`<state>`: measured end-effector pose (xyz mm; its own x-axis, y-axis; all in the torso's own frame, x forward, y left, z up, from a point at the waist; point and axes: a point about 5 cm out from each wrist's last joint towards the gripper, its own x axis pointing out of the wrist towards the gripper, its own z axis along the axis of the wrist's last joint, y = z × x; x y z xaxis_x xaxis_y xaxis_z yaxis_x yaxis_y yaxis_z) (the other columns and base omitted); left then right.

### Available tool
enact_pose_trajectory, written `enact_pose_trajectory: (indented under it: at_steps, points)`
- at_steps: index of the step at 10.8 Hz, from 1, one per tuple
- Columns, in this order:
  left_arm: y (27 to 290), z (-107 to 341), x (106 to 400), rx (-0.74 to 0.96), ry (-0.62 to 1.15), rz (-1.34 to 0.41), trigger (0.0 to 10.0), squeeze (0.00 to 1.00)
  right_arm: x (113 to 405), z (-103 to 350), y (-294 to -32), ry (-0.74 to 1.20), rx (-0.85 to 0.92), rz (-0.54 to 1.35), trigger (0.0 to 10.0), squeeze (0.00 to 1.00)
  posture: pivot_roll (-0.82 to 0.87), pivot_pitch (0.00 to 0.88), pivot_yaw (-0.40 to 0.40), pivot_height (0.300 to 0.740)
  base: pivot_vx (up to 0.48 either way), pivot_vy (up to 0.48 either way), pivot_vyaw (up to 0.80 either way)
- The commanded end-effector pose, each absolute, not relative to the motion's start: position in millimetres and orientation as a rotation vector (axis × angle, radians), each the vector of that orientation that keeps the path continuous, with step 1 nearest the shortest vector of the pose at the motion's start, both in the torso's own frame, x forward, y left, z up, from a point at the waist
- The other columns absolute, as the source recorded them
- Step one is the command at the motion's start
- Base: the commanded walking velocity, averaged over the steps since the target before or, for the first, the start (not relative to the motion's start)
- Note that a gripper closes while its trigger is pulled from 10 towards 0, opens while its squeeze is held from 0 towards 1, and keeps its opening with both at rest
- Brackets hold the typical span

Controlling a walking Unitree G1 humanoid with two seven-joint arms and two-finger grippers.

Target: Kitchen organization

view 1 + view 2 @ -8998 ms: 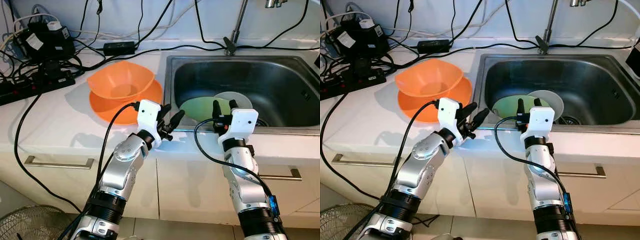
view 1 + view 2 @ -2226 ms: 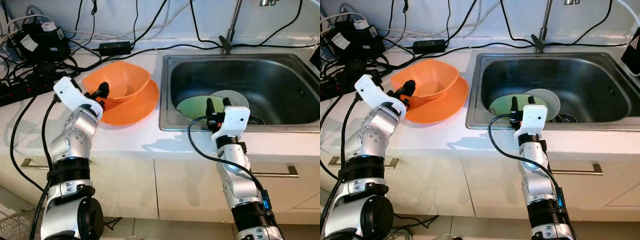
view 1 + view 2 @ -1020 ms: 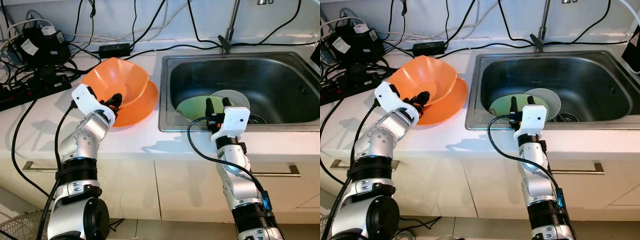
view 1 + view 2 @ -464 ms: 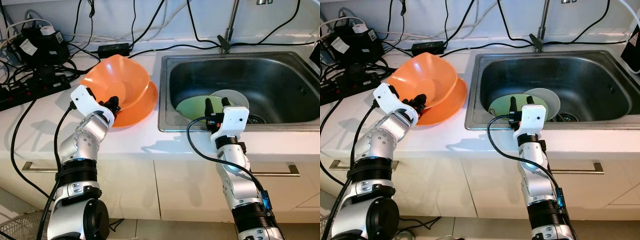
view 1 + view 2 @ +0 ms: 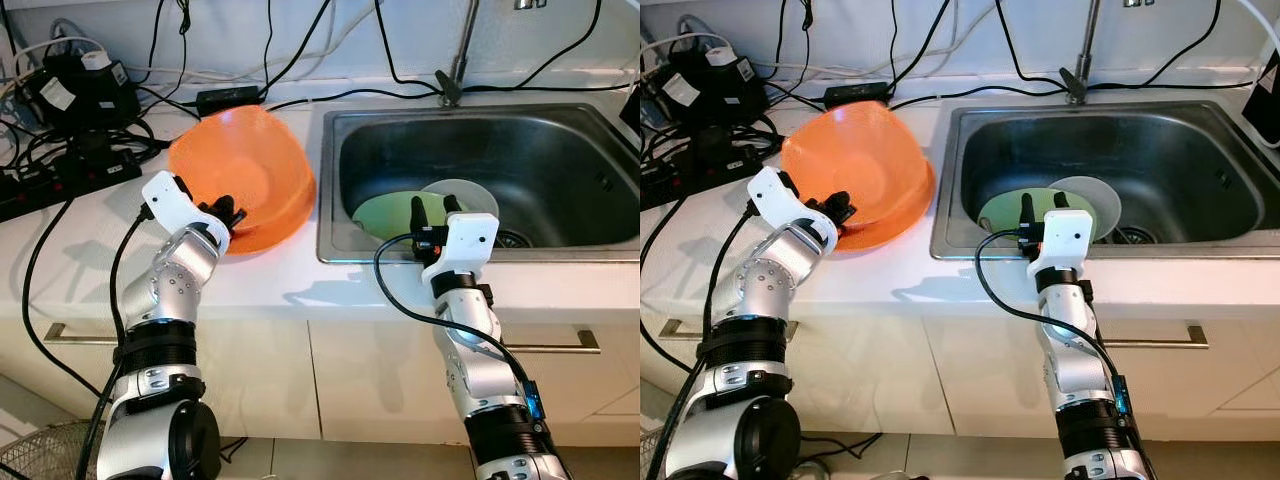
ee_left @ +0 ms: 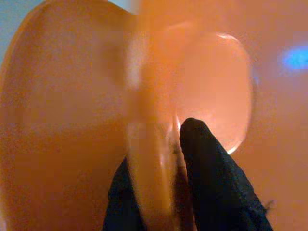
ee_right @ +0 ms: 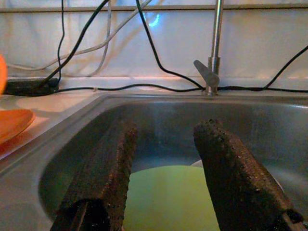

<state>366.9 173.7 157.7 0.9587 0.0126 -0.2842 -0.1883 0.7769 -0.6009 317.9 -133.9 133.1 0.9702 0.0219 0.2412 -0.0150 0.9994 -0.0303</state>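
The left gripper (image 5: 228, 212) pinches the near rim of the tilted orange plastic bowl (image 5: 245, 170); the right gripper (image 5: 431, 210) hangs spread over the steel sink (image 5: 560, 160).

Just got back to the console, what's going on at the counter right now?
The left gripper is shut on the rim of the orange bowl, tipping it up off the orange plate beside the sink. The right gripper hovers open at the sink's front edge, above a green plate and a white dish.

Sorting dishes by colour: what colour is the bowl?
Orange bowl; clearest in the left eye view.
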Motion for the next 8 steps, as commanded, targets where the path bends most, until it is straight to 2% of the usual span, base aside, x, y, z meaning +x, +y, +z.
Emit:
enact_pose_trajectory:
  at_steps: [1,8]
  points:
    - [175,158,365,-0.664,0.274,0.124,0.0,0.00,319,127,-135,-0.206,-0.032,0.015,10.0,0.00,0.01,0.000,0.104,0.740,0.000,0.000,0.00]
    - [173,174,365,-0.738,0.115,0.095,0.0,0.00,317,125,-136,-0.195,-0.041,0.026,10.0,0.00,0.01,0.000,0.098,0.740,0.000,0.000,0.00]
